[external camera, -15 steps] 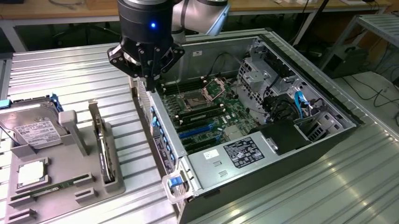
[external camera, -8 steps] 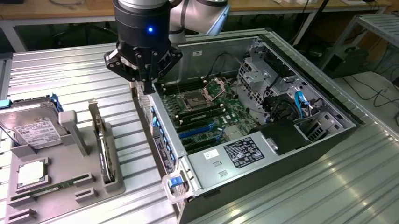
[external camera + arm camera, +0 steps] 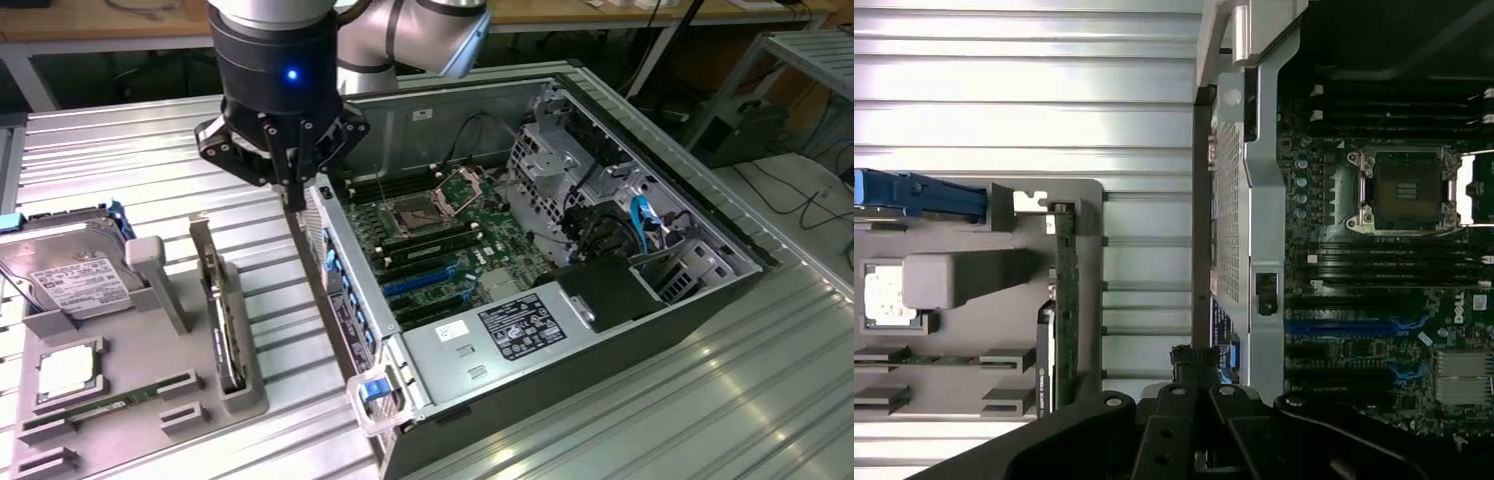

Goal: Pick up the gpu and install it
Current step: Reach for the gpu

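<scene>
Plainly, the gripper [image 3: 295,192] carries nothing. Its fingers look drawn together on empty air, hanging over the side wall of the open computer case [image 3: 427,115]. To one side of them lies the motherboard [image 3: 454,240], and I see no card in its slots. To the other side, well apart across the ribbed table [image 3: 134,160], the gpu [image 3: 220,320] stands on edge in the grey holder [image 3: 247,395]. Judging by that, neither pickup nor installation is done.

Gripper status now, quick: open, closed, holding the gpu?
Gripper: closed; the gpu stands in the grey holder, not held.
</scene>
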Robot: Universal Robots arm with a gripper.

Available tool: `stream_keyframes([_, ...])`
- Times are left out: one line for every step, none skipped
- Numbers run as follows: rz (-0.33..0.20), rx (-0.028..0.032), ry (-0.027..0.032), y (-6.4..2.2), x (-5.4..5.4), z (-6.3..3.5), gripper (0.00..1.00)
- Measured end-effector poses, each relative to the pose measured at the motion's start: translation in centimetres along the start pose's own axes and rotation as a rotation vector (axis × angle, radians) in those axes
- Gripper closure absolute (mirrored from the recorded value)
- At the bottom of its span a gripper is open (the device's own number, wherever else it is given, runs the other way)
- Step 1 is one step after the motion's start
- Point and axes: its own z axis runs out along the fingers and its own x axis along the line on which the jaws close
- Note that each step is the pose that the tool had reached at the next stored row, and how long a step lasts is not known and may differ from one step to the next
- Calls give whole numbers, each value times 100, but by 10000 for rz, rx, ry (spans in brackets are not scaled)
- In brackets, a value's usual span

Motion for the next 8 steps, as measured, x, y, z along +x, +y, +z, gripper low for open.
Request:
stream_keyframes([0, -72, -7, -6, 11, 0, 89])
stream_keyframes([-2, -121, -13, -12, 23, 0, 89])
stream_keyframes([-6, -154, -13, -18, 36, 0, 89])
stream_keyframes([-11, -180, -14, -26, 50, 0, 89])
stream_keyframes([-22, -209, -14, -36, 71, -1, 89])
stream_keyframes([-25, -214, -13, -38, 80, -1, 89])
stream_keyframes([-28, -220, -13, -39, 86, -1, 89])
stream_keyframes([-32, -224, -12, -42, 94, -2, 89])
